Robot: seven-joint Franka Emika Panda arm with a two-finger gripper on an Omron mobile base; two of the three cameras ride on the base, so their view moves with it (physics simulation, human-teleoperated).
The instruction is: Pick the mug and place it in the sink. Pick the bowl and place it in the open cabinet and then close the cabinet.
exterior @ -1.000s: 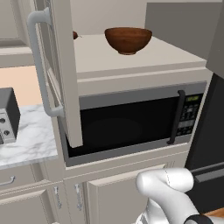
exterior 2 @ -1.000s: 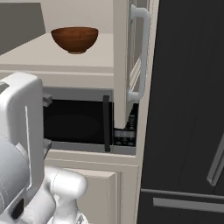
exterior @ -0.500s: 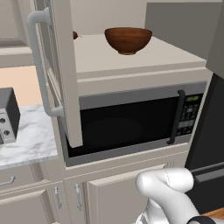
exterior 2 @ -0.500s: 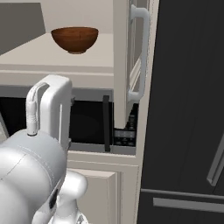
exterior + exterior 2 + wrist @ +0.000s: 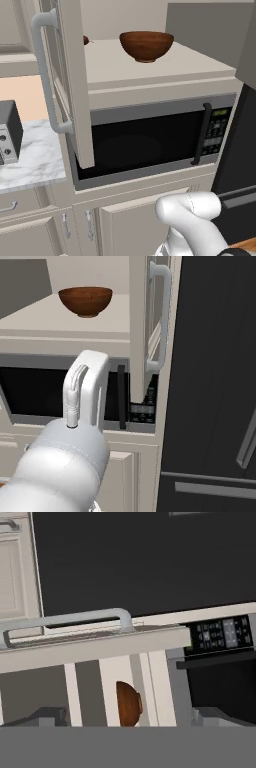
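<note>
The dark reddish-brown wooden bowl [image 5: 146,46] [image 5: 86,301] stands upright on the shelf of the open beige upper cabinet [image 5: 150,75], above the black microwave [image 5: 150,142]. The hand view is rolled on its side: the bowl [image 5: 128,703] shows low in the middle, part-hidden behind my gripper's grey body, below the cabinet's right door [image 5: 100,646] with its silver bar handle [image 5: 70,619]. My gripper [image 5: 131,717] is open, its dark fingertips [image 5: 47,716] wide apart, with nothing held and well short of the bowl. The mug and the sink are out of view.
The left cabinet door [image 5: 75,85] with its long handle [image 5: 47,75] swings out towards me. The right door [image 5: 145,326] stands open beside a black fridge [image 5: 215,381]. A toaster [image 5: 7,132] sits on the marble counter [image 5: 35,160]. My white arm [image 5: 85,401] stands before the microwave.
In the right base view my arm has swung to the right and forward in front of the microwave. Bowl and cabinet doors have not moved; the gripper has stayed open.
</note>
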